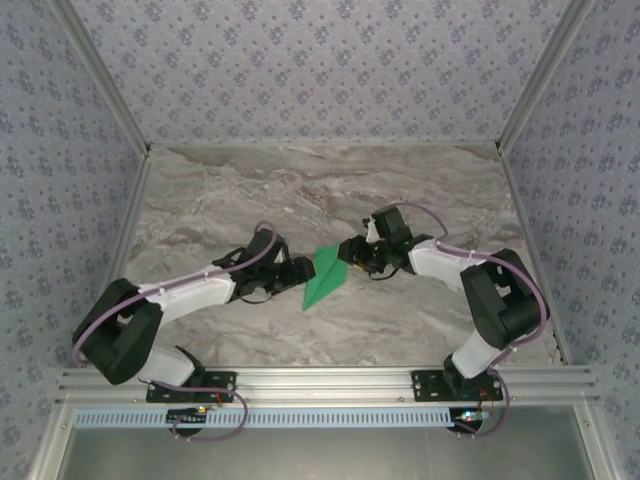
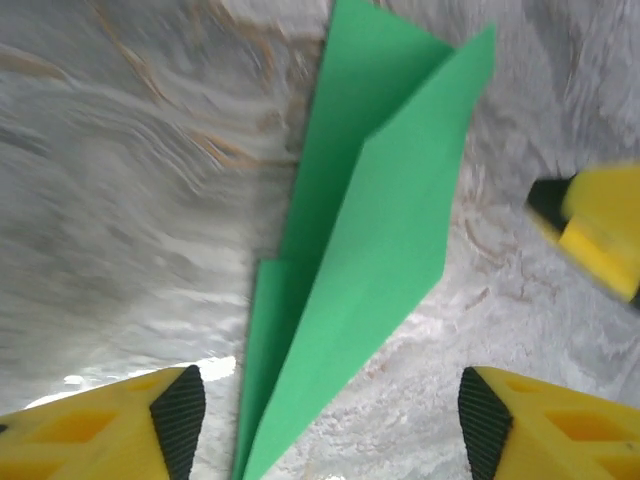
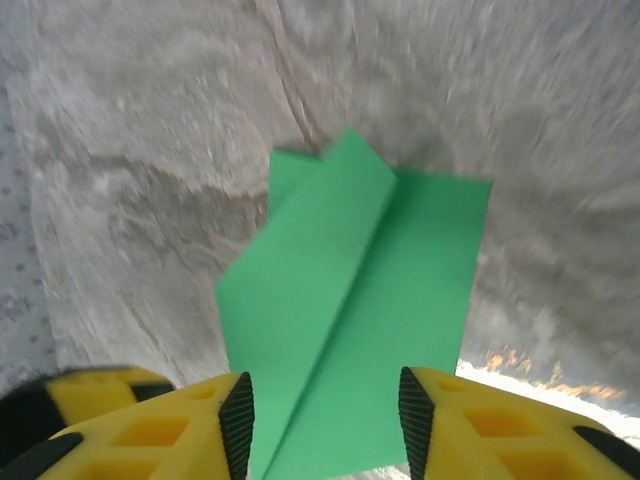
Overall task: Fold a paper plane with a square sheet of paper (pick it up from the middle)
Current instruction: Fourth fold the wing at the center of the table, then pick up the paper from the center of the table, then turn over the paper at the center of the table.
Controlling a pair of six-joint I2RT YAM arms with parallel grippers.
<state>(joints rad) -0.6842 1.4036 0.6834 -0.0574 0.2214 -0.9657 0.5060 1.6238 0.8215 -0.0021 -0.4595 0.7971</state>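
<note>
In the top view I see the paper plane (image 1: 325, 277) lying on the marble table (image 1: 250, 190) at the centre of the frame. The left gripper (image 1: 303, 272) is at its left edge and the right gripper (image 1: 351, 253) at its upper right. From this height the arms' cables and wrists hide the fingers, and I cannot tell their gap. Patterned walls (image 1: 300, 60) close in three sides, with an aluminium rail (image 1: 330, 380) across the bottom. My left wrist view shows more: the left gripper (image 2: 330, 430) has its pads (image 2: 180, 420) wide apart at the bottom edge. The plane's narrow end runs between them, touching neither, and a yellow finger (image 2: 590, 225) of the other arm pokes in at the right. In the right wrist view the right gripper (image 3: 326, 420) also stands parted, its pads (image 3: 237, 420) over the plane (image 3: 350, 300), whose folded flaps and centre crease show plainly.
</note>
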